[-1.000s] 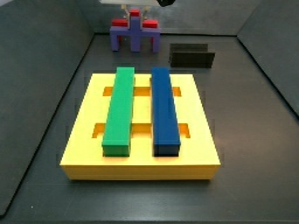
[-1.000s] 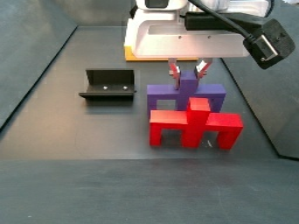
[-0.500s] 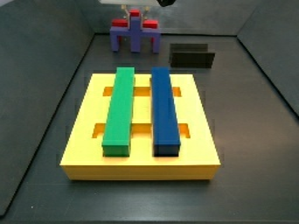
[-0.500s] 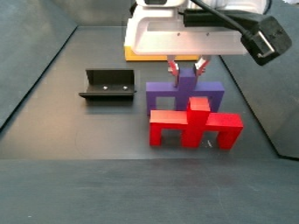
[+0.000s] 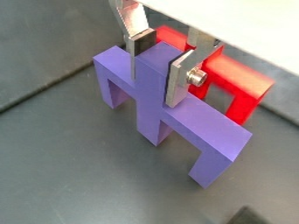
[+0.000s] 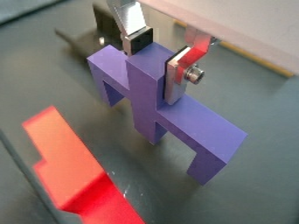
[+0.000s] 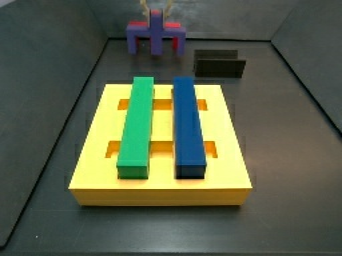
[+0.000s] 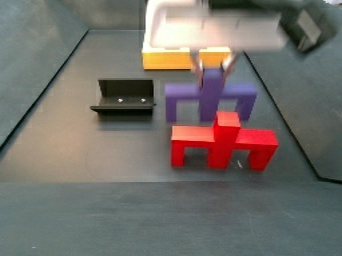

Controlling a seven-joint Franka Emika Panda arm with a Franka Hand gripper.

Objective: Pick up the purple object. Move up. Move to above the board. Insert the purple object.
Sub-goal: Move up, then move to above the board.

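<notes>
Here the gripper [image 5: 158, 59] is closed on the central stem of the purple object [image 5: 163, 109], its silver fingers [image 6: 180, 72] pressed flat against either side of the stem in both wrist views. In a side view the purple object [image 7: 155, 36] sits at the far end of the floor, well beyond the board [image 7: 94, 150], and whether it is touching the floor or just above it cannot be told. The board is a yellow slab carrying a green bar [image 7: 135, 122] on the left and a blue bar [image 7: 189, 122] on the right, lying side by side. A red piece [image 8: 221, 142] stands just beside the purple object [image 8: 210, 95], and the dark fixture [image 8: 123, 97] sits apart to one side.
</notes>
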